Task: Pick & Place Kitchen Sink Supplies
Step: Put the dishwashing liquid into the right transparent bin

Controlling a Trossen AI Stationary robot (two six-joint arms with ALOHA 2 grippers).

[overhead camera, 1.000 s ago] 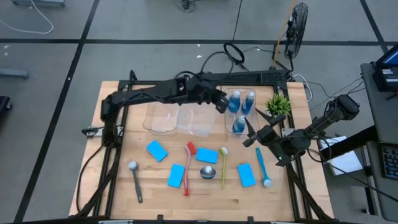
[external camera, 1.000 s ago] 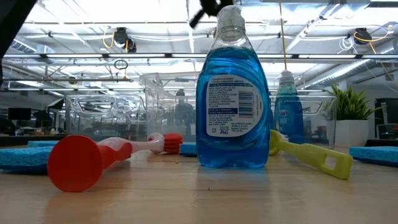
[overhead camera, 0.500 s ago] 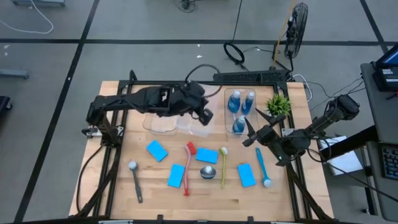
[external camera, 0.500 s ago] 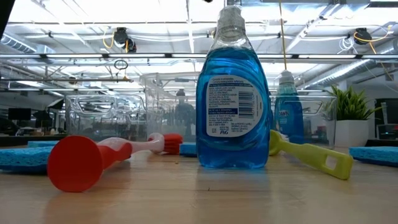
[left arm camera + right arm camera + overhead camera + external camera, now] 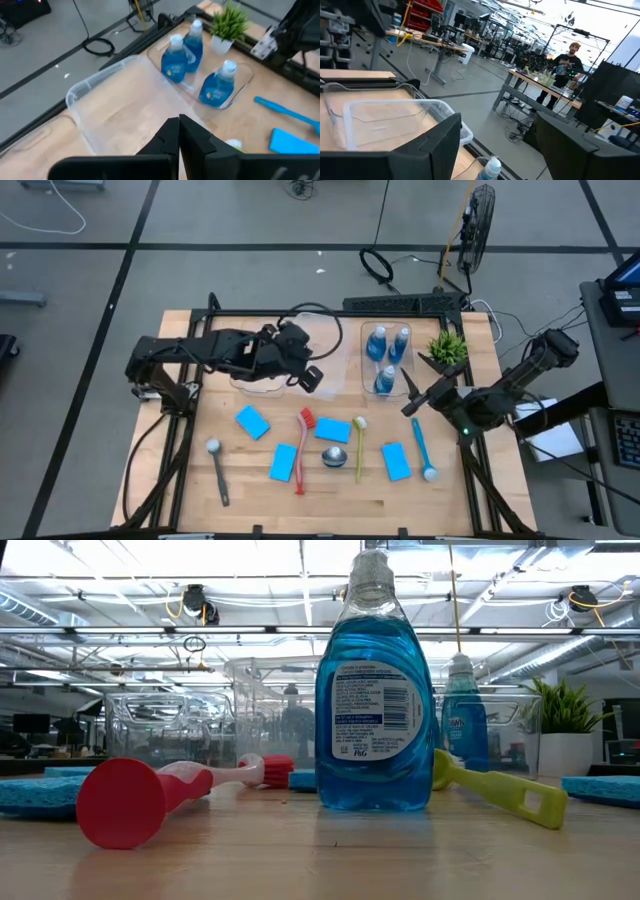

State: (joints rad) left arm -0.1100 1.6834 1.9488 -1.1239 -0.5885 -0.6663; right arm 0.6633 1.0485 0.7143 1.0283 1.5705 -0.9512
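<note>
Three blue bottles (image 5: 385,355) stand in the right clear bin (image 5: 239,85). A fourth bottle (image 5: 373,690) stands upright on the table's near middle. Around it lie several blue sponges (image 5: 252,421) and a red brush (image 5: 302,450), a yellow-green brush (image 5: 359,448), a blue brush (image 5: 422,450) and a grey brush (image 5: 217,470). My left gripper (image 5: 312,379) hovers shut and holding nothing over the middle clear bin (image 5: 125,105). My right gripper (image 5: 410,392) stands open and level just right of the bottle bin, with nothing between its fingers.
A third clear bin (image 5: 258,370) sits left of the middle one. A small green plant (image 5: 447,347) stands at the far right corner. Bare wood lies along the near edge (image 5: 320,515). In the right wrist view a person (image 5: 567,60) stands far off in the room.
My left gripper has drawn back from over the bottle bin toward the table's left and a little toward the near edge, turning as it went. It carries nothing. The bottles and other supplies have stayed where they were.
</note>
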